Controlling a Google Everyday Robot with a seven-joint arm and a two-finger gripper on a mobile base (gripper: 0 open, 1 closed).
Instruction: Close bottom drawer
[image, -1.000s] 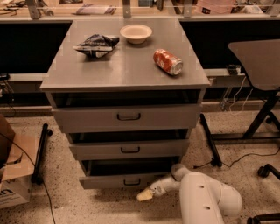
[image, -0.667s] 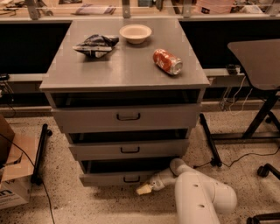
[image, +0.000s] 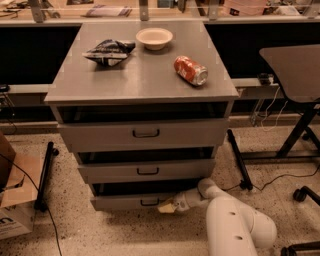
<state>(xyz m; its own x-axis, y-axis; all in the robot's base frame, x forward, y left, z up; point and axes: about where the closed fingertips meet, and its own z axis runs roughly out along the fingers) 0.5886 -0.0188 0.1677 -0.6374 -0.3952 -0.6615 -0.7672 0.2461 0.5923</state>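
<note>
The bottom drawer (image: 125, 201) is the lowest of the grey cabinet's three drawers, with a flat grey front and a small black bar handle (image: 149, 202). It stands slightly out, with a dark gap above its front. My gripper (image: 167, 206) reaches in from the right on a white arm (image: 235, 225) and its tan tip touches the drawer front just right of the handle. The middle drawer (image: 147, 170) and the top drawer (image: 145, 133) also stand a little out.
On the cabinet top (image: 145, 75) lie a crumpled chip bag (image: 109, 51), a white bowl (image: 154, 38) and a red soda can (image: 190, 70) on its side. A cardboard box (image: 12, 200) stands on the floor at left. A table with black legs (image: 295, 135) is at right.
My gripper has moved forward against the bottom drawer's front, toward the cabinet. The drawer has slid inward, and its front sits closer to the cabinet.
</note>
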